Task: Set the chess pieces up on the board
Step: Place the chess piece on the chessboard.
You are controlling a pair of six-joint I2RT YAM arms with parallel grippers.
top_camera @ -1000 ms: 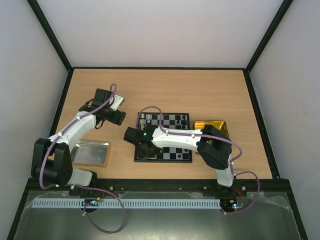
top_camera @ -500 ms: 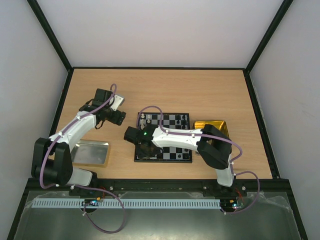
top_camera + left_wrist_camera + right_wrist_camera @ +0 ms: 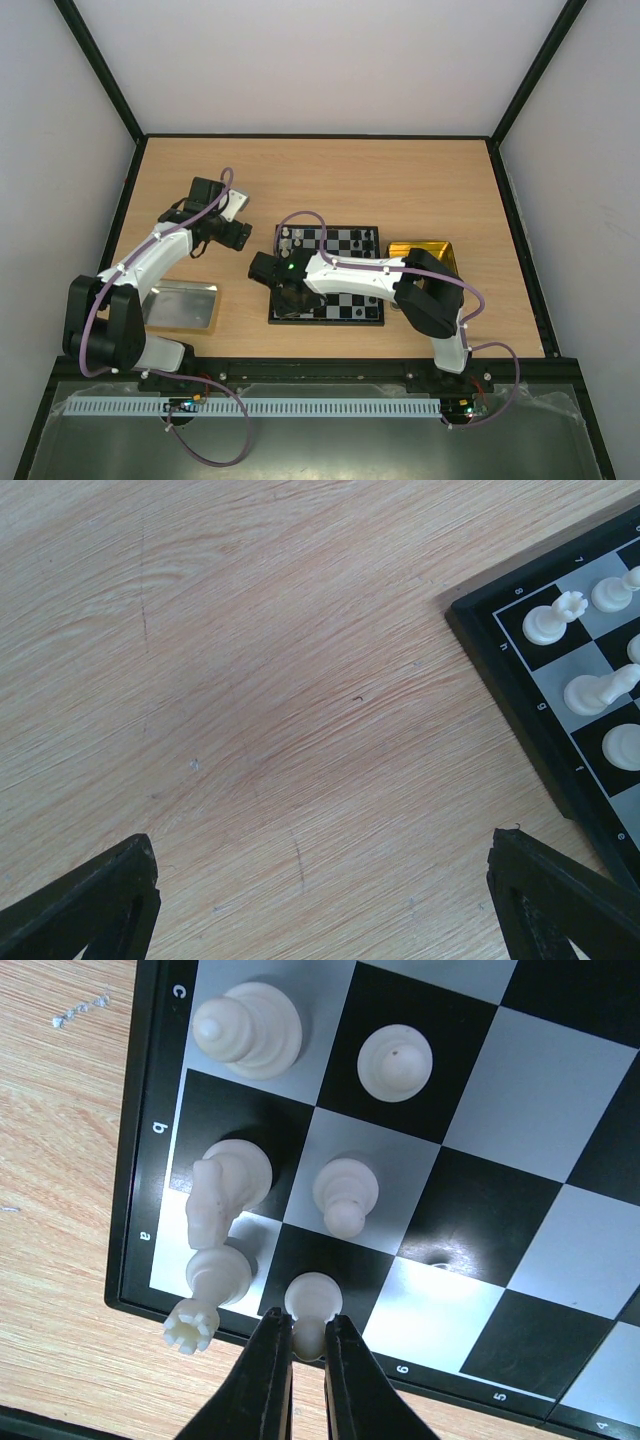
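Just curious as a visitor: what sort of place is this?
Likely a robot test booth: white walls box in a wooden table, two arms bolted at its edge, the right claw pinching a white pawn at a chessboard.

White chess pieces (image 3: 247,1030), clustered at board (image 3: 540,1090) corner

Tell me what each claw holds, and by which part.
Right claw pinches a white pawn by its upper end; left claw stands open over the table, holding nothing.
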